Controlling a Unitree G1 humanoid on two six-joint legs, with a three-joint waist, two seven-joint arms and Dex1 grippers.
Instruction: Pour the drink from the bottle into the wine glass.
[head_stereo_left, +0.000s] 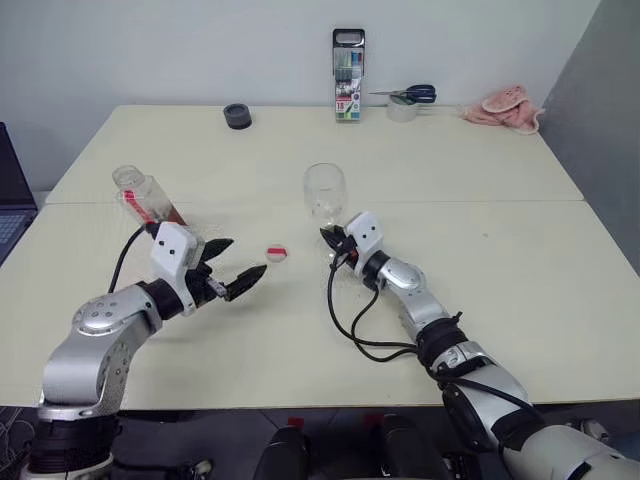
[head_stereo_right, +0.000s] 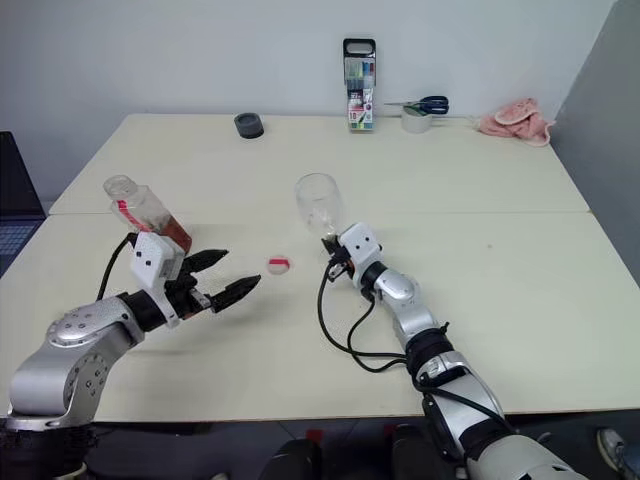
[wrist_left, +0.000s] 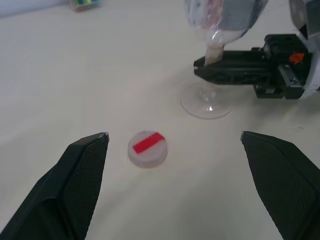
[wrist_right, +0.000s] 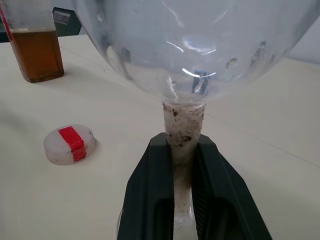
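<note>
Right tool (wrist_right: 182, 165) is clamped on the thin stem of the clear round-bowled wine glass (head_stereo_left: 325, 193) mid-counter, left tool (head_stereo_left: 228, 270) spread wide and empty, and the small uncapped clear plastic bottle (head_stereo_left: 146, 197) of amber drink (wrist_right: 36, 54) stands upright just behind the left tool, nearer that arm.

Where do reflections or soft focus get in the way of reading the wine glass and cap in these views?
Right wrist view: the wine glass bowl carries bright glints, yet the right gripper shut on its stem reads clearly. Left wrist view: the cap is slightly soft, the left gripper plainly open. Left eye view: even light, faint shadows, the bottle readable.
</note>
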